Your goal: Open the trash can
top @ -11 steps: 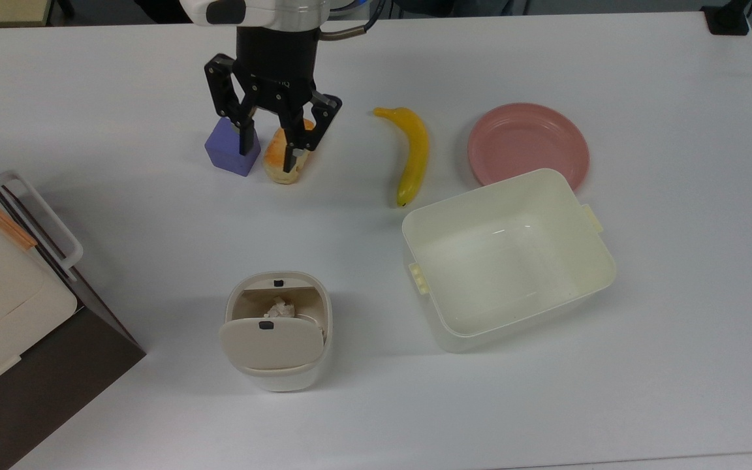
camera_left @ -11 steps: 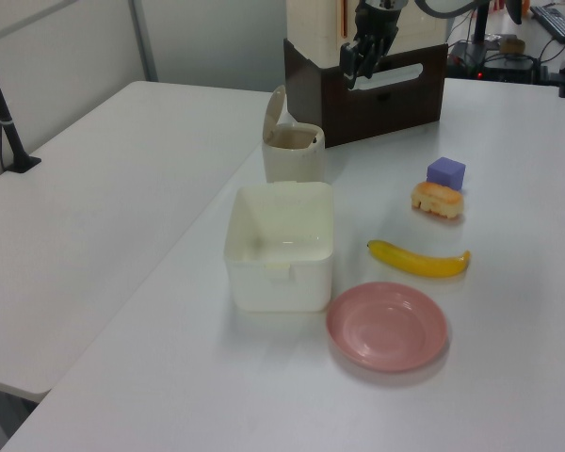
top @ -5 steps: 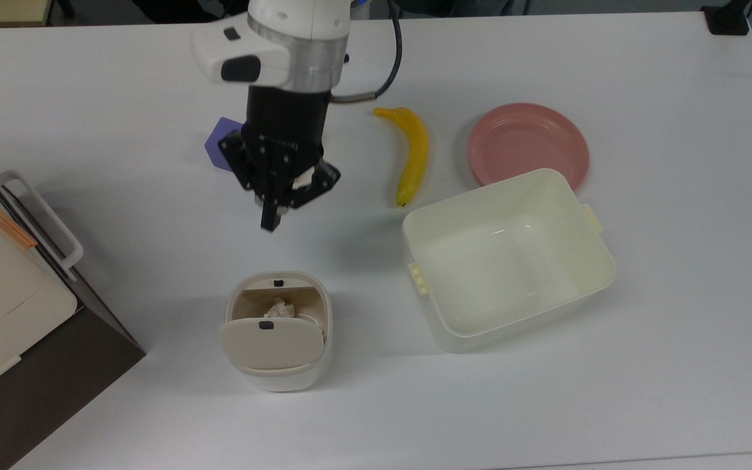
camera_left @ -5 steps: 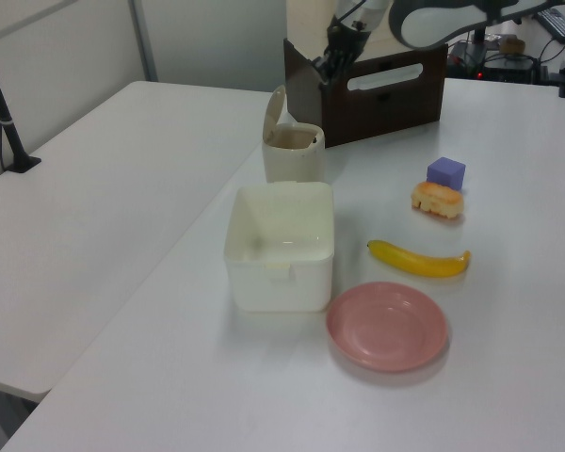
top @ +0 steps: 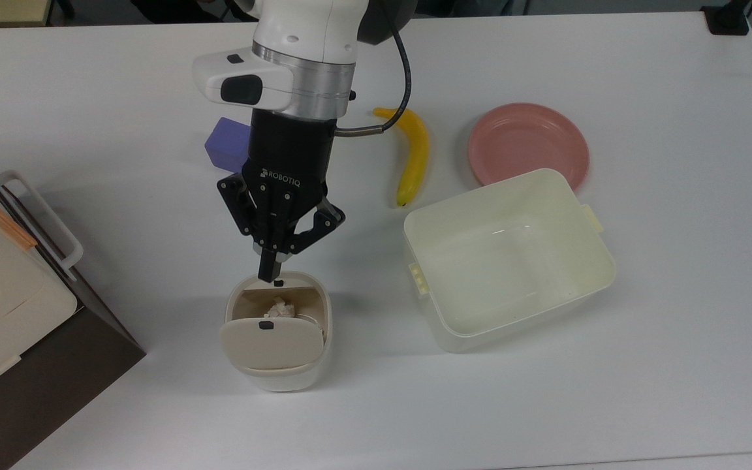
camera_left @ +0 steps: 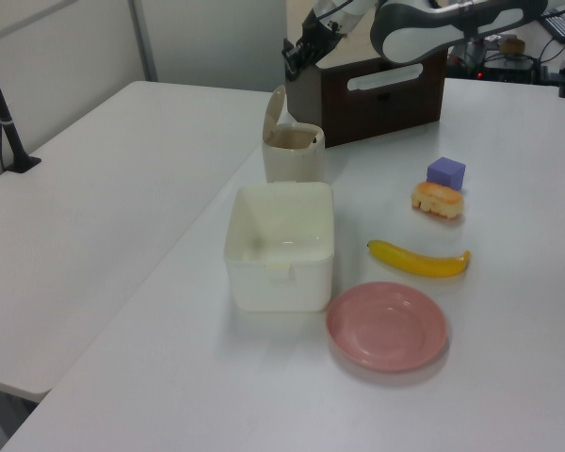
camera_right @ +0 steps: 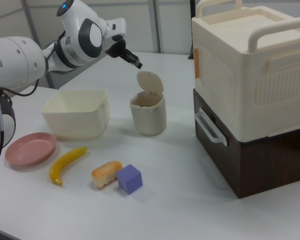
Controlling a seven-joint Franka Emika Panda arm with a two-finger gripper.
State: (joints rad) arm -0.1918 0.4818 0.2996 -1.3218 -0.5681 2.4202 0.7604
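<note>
Fingers pinched together, holding nothing, above the trash can [top: 278,329] rim.
Gripper [top: 270,269] hovering by the black latch [top: 278,283], touch unclear; lid [top: 270,343] already raised, crumpled paper [top: 278,307] visible inside. Bin just beside the cream tub [top: 506,258], near the brown drawer box [top: 56,365]. Task judged not yet done; next: move down onto the raised lid.

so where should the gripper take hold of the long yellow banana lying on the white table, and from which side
Probably at the middle of the long yellow banana, coming from above, fingers closing across its narrow width. It lies flat on the white table, curved, with bare table both sides; the pink round plate sits apart from it.
</note>
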